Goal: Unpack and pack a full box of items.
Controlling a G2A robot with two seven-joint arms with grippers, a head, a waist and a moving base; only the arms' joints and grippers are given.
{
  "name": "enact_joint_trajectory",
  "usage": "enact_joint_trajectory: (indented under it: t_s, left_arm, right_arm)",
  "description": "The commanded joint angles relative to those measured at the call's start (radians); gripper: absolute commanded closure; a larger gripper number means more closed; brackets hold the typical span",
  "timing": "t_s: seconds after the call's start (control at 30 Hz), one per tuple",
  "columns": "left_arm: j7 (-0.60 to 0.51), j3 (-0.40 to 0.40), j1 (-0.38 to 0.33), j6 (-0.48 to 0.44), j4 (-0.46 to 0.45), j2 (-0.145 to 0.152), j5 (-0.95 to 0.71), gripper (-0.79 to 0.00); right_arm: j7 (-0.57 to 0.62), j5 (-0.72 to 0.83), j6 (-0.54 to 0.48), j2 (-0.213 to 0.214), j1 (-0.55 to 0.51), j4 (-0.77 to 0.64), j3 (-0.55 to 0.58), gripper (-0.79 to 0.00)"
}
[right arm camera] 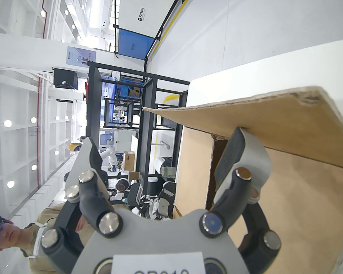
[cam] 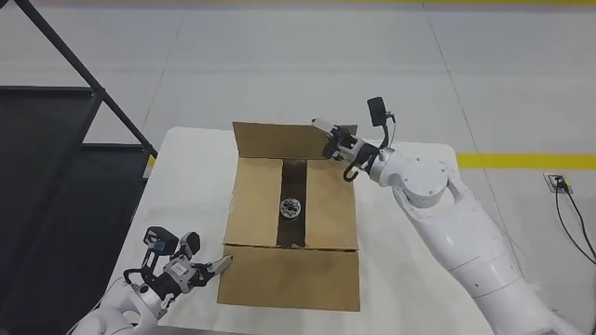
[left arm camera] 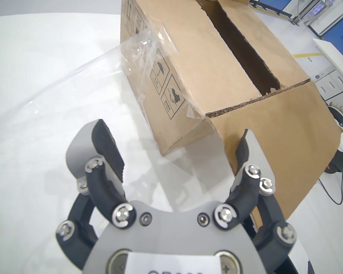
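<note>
A brown cardboard box (cam: 293, 214) stands in the middle of the white table (cam: 186, 177). Its far flap (cam: 272, 139) stands up and its near flap (cam: 289, 279) folds outward. The two side flaps lie nearly flat, and a dark gap between them shows a small round item (cam: 291, 207). My right gripper (cam: 328, 139) is open at the far flap's right corner, one finger (right arm camera: 231, 149) touching the flap (right arm camera: 260, 115). My left gripper (cam: 212, 268) is open and holds nothing, low by the box's near left corner (left arm camera: 205, 115). Loose clear tape (left arm camera: 143, 52) hangs from the box side.
A black metal frame (cam: 65, 84) stands off the table's left side. White tabletop lies bare left of the box (left arm camera: 45, 86) and on its right (cam: 391, 242). A cable and socket (cam: 559, 186) lie on the floor at far right.
</note>
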Motion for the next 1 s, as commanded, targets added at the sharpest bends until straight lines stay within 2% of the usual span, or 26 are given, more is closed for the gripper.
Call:
enact_joint_trajectory:
  t_s: [0.0, 0.1, 0.3, 0.4, 0.53, 0.8, 0.97]
  left_arm:
    - [0.000, 0.001, 0.000, 0.001, -0.001, 0.000, 0.002, -0.785]
    - [0.009, 0.011, 0.008, 0.008, -0.008, 0.000, 0.030, -0.785]
    - [0.043, 0.018, 0.030, 0.025, -0.008, -0.001, 0.049, -0.785]
    - [0.061, 0.013, 0.041, 0.031, -0.006, -0.001, 0.038, -0.785]
    - [0.069, 0.004, 0.050, 0.027, -0.010, 0.001, 0.026, -0.785]
    - [0.061, 0.001, 0.052, 0.012, -0.022, 0.003, 0.023, -0.785]
    - [0.053, 0.005, 0.052, 0.003, -0.028, 0.005, 0.028, -0.785]
  right_arm:
    - [-0.082, 0.025, 0.011, -0.022, 0.041, 0.052, -0.031, -0.785]
    - [-0.190, 0.010, 0.032, -0.060, 0.107, 0.138, -0.089, -0.785]
    - [-0.228, 0.041, 0.044, -0.134, 0.230, 0.368, -0.170, -0.785]
    - [-0.189, 0.062, 0.050, -0.170, 0.283, 0.483, -0.199, -0.785]
    - [-0.080, 0.065, 0.062, -0.210, 0.340, 0.621, -0.232, -0.785]
    - [0.003, 0.054, 0.041, -0.264, 0.381, 0.762, -0.259, -0.785]
    - [0.005, 0.074, -0.035, -0.283, 0.389, 0.807, -0.242, -0.785]
